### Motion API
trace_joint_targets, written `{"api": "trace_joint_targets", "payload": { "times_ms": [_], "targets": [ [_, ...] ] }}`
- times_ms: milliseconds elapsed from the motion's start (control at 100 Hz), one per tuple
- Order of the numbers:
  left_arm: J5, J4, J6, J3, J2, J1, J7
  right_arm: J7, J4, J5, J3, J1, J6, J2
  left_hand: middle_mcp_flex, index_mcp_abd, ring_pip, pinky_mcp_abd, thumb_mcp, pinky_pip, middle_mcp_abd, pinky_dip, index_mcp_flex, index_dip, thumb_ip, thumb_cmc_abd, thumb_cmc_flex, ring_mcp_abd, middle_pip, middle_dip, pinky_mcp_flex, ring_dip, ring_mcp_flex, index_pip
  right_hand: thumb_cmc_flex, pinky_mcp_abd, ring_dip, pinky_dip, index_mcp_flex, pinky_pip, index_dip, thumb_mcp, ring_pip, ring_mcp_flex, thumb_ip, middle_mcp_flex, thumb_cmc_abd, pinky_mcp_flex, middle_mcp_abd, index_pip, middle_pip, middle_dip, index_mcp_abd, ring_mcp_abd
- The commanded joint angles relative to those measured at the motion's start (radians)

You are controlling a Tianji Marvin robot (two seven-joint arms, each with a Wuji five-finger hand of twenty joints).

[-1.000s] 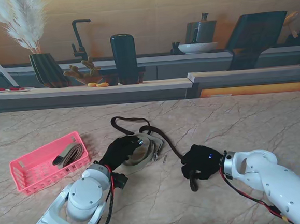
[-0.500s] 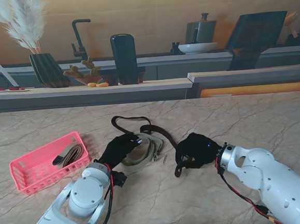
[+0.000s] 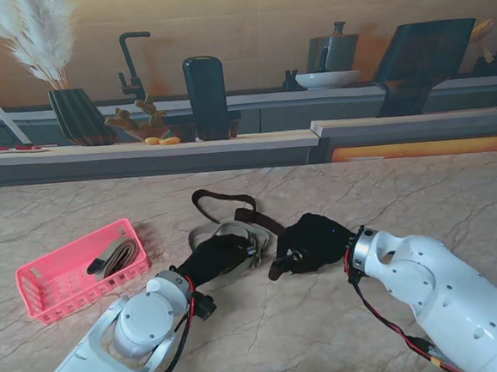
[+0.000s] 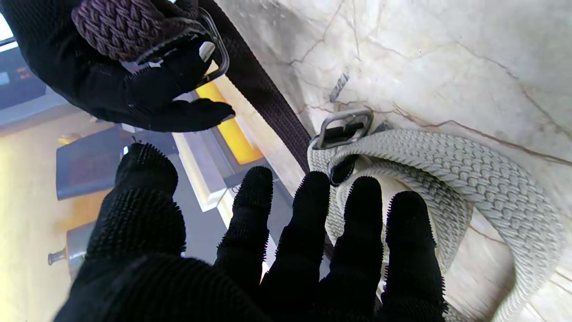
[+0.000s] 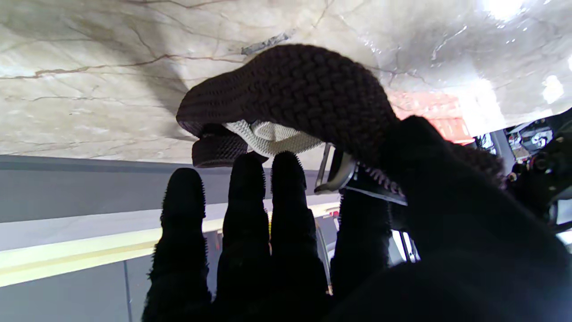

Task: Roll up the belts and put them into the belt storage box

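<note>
A dark brown braided belt (image 3: 226, 202) lies looped across the middle of the table. My right hand (image 3: 311, 243) holds its buckle end (image 5: 304, 89), thumb over the strap and the metal buckle (image 5: 336, 173) against the fingers. A pale grey braided belt (image 4: 469, 179) lies in a loose coil beside it, its buckle (image 4: 344, 127) on the marble. My left hand (image 3: 213, 258) is held above the near side of that coil, fingers (image 4: 362, 223) spread and holding nothing. The pink storage box (image 3: 42, 293) stands at the left with a rolled belt (image 3: 116, 258) inside.
The two hands are close together at the table's middle, about a hand's width apart. A small dark object (image 4: 338, 87) lies on the marble near the grey belt's buckle. A counter with a vase, a tap and pots runs behind the table's far edge.
My right hand has moved left toward the left hand, carrying the brown belt's end off the table. My left hand has moved a little to the right, covering more of the grey coil.
</note>
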Motion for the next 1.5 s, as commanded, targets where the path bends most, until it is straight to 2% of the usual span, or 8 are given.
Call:
{"api": "trace_joint_targets", "payload": {
  "times_ms": [0, 310, 740, 890, 1190, 1260, 1390, 1490],
  "targets": [
    [0.006, 0.003, -0.017, 0.010, 0.003, -0.012, -0.034, 0.030, -0.022, 0.026, -0.009, 0.021, -0.002, 0.003, 0.028, -0.009, 0.018, 0.017, -0.024, 0.019, -0.029, 0.002, 0.014, 0.017, 0.018, -0.045, -0.030, -0.001, 0.007, 0.013, 0.004, 0.017, 0.027, 0.031, 0.039, 0.020, 0.014, 0.013, 0.097, -0.027, 0.099, 0.019, -0.023, -0.025, 0.042, 0.003, 0.142, -0.016, 0.012, 0.132, -0.026, 0.014, -0.074, 0.004],
    [0.051, -0.008, -0.080, 0.035, 0.030, -0.040, -0.114, 0.117, 0.008, 0.115, -0.075, 0.089, 0.043, 0.008, 0.091, -0.018, 0.063, 0.020, -0.013, 0.073, -0.036, 0.029, 0.031, 0.070, 0.015, -0.074, -0.066, -0.003, 0.044, 0.043, 0.051, 0.049, 0.101, 0.079, 0.046, 0.019, 0.015, 0.018, 0.097, -0.037, 0.117, 0.012, -0.030, -0.027, 0.049, 0.011, 0.140, -0.022, 0.012, 0.122, -0.040, 0.016, -0.067, 0.007],
    [0.022, 0.004, -0.100, 0.080, 0.040, -0.087, -0.176, 0.140, 0.082, 0.186, -0.177, 0.177, 0.089, 0.002, 0.145, -0.019, 0.126, 0.030, -0.015, 0.139, -0.032, 0.068, 0.067, 0.098, 0.013, -0.059, -0.090, 0.012, 0.091, 0.074, 0.081, 0.084, 0.150, 0.119, 0.049, 0.023, 0.020, 0.027, 0.096, -0.045, 0.133, 0.005, -0.033, -0.024, 0.058, 0.018, 0.141, -0.024, 0.015, 0.117, -0.046, 0.024, -0.064, 0.009],
    [0.044, 0.004, -0.094, 0.094, 0.046, -0.101, -0.196, 0.139, 0.089, 0.196, -0.187, 0.184, 0.098, 0.000, 0.199, -0.029, 0.188, 0.021, 0.009, 0.192, -0.047, 0.099, 0.095, 0.133, 0.018, -0.066, -0.010, 0.010, 0.142, 0.101, 0.124, 0.111, 0.206, 0.183, 0.050, 0.022, 0.021, 0.030, 0.096, -0.047, 0.135, 0.003, -0.034, -0.025, 0.060, 0.018, 0.142, -0.024, 0.017, 0.114, -0.047, 0.026, -0.066, 0.009],
    [0.080, 0.017, -0.055, 0.131, 0.027, -0.109, -0.125, 0.136, 0.094, 0.210, -0.197, 0.189, 0.094, -0.002, 0.274, -0.095, 0.288, 0.010, 0.199, 0.269, -0.063, 0.144, 0.094, 0.106, -0.016, -0.149, 0.209, 0.004, 0.229, 0.114, 0.198, 0.128, 0.290, 0.377, 0.048, 0.023, 0.023, 0.035, 0.095, -0.050, 0.137, -0.001, -0.034, -0.023, 0.063, 0.019, 0.141, -0.023, 0.018, 0.111, -0.049, 0.028, -0.068, 0.010],
    [0.080, 0.020, -0.048, 0.136, 0.024, -0.112, -0.119, 0.135, 0.093, 0.211, -0.197, 0.188, 0.093, -0.002, 0.289, -0.106, 0.308, 0.010, 0.330, 0.284, -0.070, 0.151, 0.097, 0.083, -0.034, -0.159, 0.205, -0.004, 0.250, 0.121, 0.215, 0.131, 0.307, 0.423, 0.048, 0.024, 0.023, 0.036, 0.095, -0.051, 0.137, -0.001, -0.034, -0.022, 0.063, 0.019, 0.141, -0.023, 0.017, 0.110, -0.050, 0.028, -0.068, 0.009],
    [0.076, 0.036, -0.042, 0.147, 0.016, -0.119, -0.099, 0.139, 0.090, 0.215, -0.194, 0.184, 0.092, -0.002, 0.331, -0.073, 0.358, 0.012, 0.426, 0.326, -0.065, 0.168, 0.106, 0.094, -0.037, -0.152, 0.217, -0.017, 0.287, 0.194, 0.254, 0.149, 0.355, 0.470, 0.046, 0.023, 0.024, 0.038, 0.093, -0.052, 0.137, -0.003, -0.035, -0.023, 0.064, 0.021, 0.143, -0.023, 0.018, 0.108, -0.050, 0.029, -0.070, 0.011],
    [0.052, 0.056, -0.046, 0.152, 0.007, -0.123, -0.083, 0.134, 0.084, 0.209, -0.186, 0.178, 0.093, -0.002, 0.372, -0.053, 0.419, 0.013, 0.549, 0.382, -0.055, 0.186, 0.125, 0.104, -0.039, -0.201, 0.157, -0.044, 0.353, 0.210, 0.321, 0.167, 0.421, 0.505, 0.040, 0.023, 0.025, 0.040, 0.084, -0.052, 0.132, -0.009, -0.033, -0.018, 0.064, 0.026, 0.149, -0.020, 0.025, 0.101, -0.048, 0.031, -0.067, 0.012]
  ]
}}
